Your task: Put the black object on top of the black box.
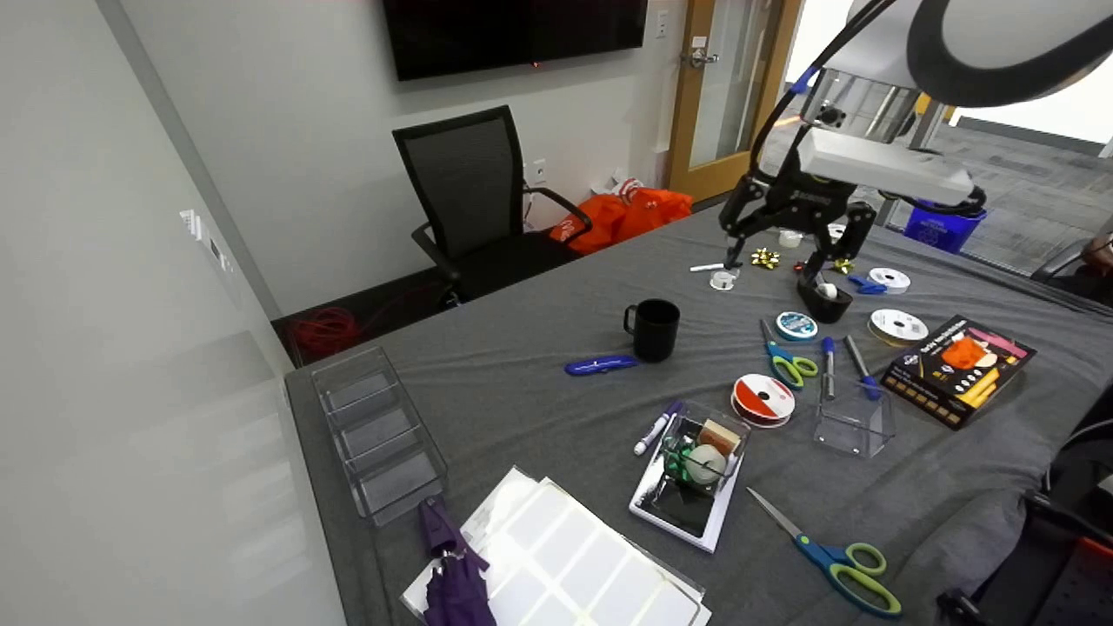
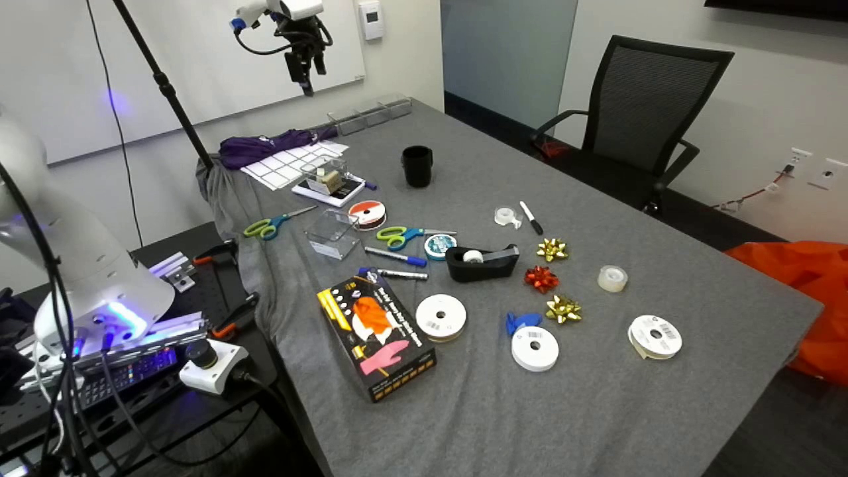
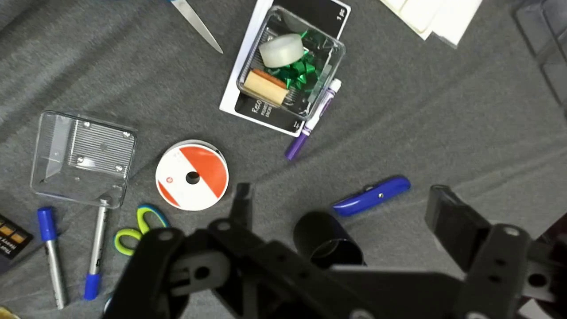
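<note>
The black object, a small chunky tape dispenser with a white roll, sits on the grey cloth in both exterior views (image 1: 820, 306) (image 2: 482, 270). It does not show in the wrist view. The black box with orange, yellow and pink pictures lies flat in both exterior views (image 1: 967, 361) (image 2: 377, 331); a corner of it shows in the wrist view (image 3: 12, 237). My gripper (image 3: 341, 190) is open and empty, high above the table, in both exterior views (image 1: 772, 268) (image 2: 315, 81). The wrist view shows it over the black mug's area, apart from both task things.
The black mug (image 3: 316, 235) and a blue cutter (image 3: 373, 196) lie below my jaws. Ribbon spools (image 2: 441, 317), scissors (image 2: 407, 235), markers (image 2: 396, 257) and a clear tray (image 2: 332, 233) surround the dispenser and box. Gift bows (image 2: 542, 279) lie beside the dispenser.
</note>
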